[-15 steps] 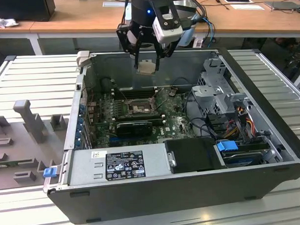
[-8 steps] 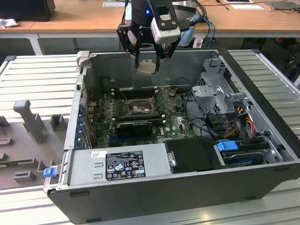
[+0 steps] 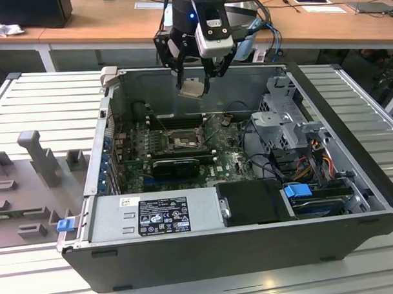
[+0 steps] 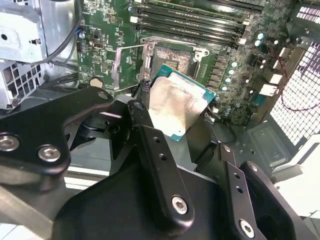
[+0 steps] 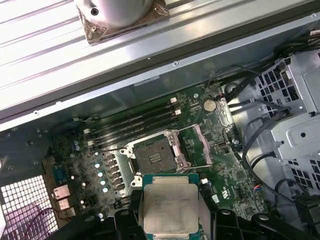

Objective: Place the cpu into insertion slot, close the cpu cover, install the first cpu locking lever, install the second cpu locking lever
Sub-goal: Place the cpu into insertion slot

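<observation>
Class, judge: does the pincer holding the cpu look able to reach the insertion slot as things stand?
Probably yes: the pincer holds the cpu above the board, the cpu cover is open, and the insertion slot lies bare.

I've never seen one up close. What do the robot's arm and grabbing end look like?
The arm is black and rounded at its end, with a small blue light. A white boxy block sits on it, and bluish and black cables loop beside it. The tool is matte black: flat, jointed bar-like fingers pinned with silver screws.
</observation>
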`<state>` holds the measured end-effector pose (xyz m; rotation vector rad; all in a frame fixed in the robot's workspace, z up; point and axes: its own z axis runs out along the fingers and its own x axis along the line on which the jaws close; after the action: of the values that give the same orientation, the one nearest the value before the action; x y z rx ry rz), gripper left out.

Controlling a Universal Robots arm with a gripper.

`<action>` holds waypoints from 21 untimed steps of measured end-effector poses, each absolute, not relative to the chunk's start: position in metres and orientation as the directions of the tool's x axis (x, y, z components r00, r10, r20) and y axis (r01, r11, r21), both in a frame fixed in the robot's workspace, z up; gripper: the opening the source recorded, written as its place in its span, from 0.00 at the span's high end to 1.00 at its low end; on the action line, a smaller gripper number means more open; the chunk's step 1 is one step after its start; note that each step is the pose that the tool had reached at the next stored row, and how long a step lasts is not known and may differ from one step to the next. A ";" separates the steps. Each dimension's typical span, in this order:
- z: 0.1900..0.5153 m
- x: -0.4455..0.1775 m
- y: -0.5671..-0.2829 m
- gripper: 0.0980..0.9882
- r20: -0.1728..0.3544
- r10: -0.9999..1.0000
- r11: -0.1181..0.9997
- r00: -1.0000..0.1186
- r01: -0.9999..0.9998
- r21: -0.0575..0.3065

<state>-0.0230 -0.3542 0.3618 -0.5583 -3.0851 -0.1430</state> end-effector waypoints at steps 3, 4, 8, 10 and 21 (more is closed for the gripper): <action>0.362 -0.023 -0.354 0.51 0.019 0.377 0.922 -0.926 0.377 0.089; 0.362 -0.023 -0.354 0.51 0.019 0.383 0.920 -0.924 0.383 0.089; 0.362 -0.023 -0.354 0.51 0.019 0.410 0.908 -0.912 0.410 0.089; 0.361 -0.023 -0.354 0.51 0.019 0.427 0.900 -0.904 0.427 0.089; 0.361 -0.023 -0.354 0.51 0.019 0.485 0.870 -0.874 0.485 0.089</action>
<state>-0.0230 -0.3542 0.3613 -0.7890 -3.0413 -0.1434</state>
